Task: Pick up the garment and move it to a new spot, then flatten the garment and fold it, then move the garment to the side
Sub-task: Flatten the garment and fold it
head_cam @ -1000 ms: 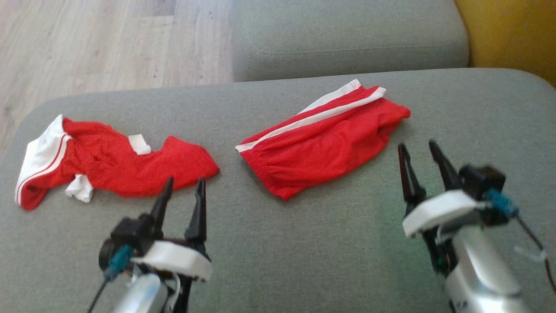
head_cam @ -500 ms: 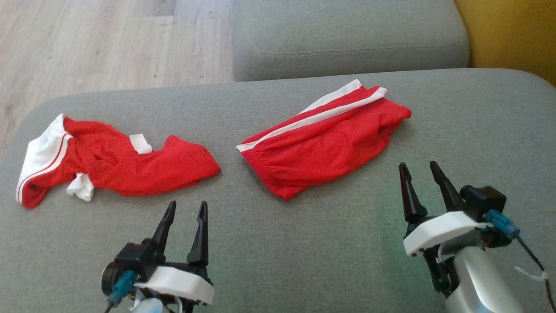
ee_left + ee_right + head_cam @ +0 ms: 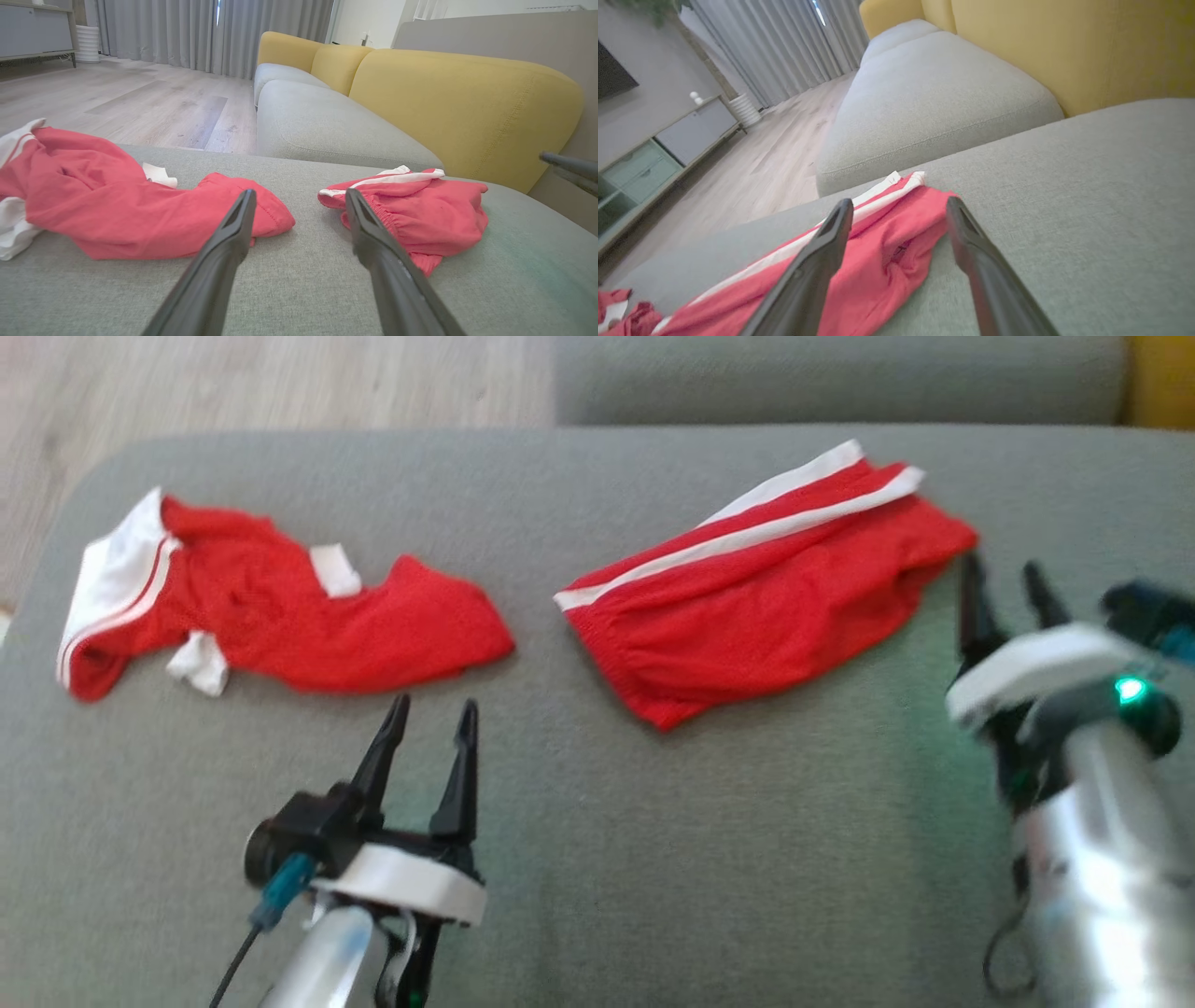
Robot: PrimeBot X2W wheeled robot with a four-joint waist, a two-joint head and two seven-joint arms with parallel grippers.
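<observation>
Two red garments lie on the grey sofa cushion (image 3: 653, 859). A crumpled red top with white trim (image 3: 280, 616) (image 3: 107, 205) is at the left. Folded red shorts with white stripes (image 3: 756, 588) (image 3: 420, 205) (image 3: 859, 261) lie at the right. My left gripper (image 3: 432, 709) (image 3: 299, 193) is open, just short of the top's near hem, holding nothing. My right gripper (image 3: 1002, 569) (image 3: 897, 203) is open and empty, its tips at the right end of the shorts. Its dark fingers (image 3: 567, 165) also show at the right edge of the left wrist view.
Beyond the cushion lies a second grey seat (image 3: 822, 373) (image 3: 924, 102), with wooden floor (image 3: 280, 383) to its left. A yellow backrest (image 3: 458, 102) rises along the right side. A low cabinet (image 3: 668, 144) and curtains (image 3: 775, 46) stand far off.
The head camera has shifted, so the whole picture has moved. Of the open grippers, the left has stayed about where it was, just short of the top's hem; the right has come forward up to the right end of the shorts.
</observation>
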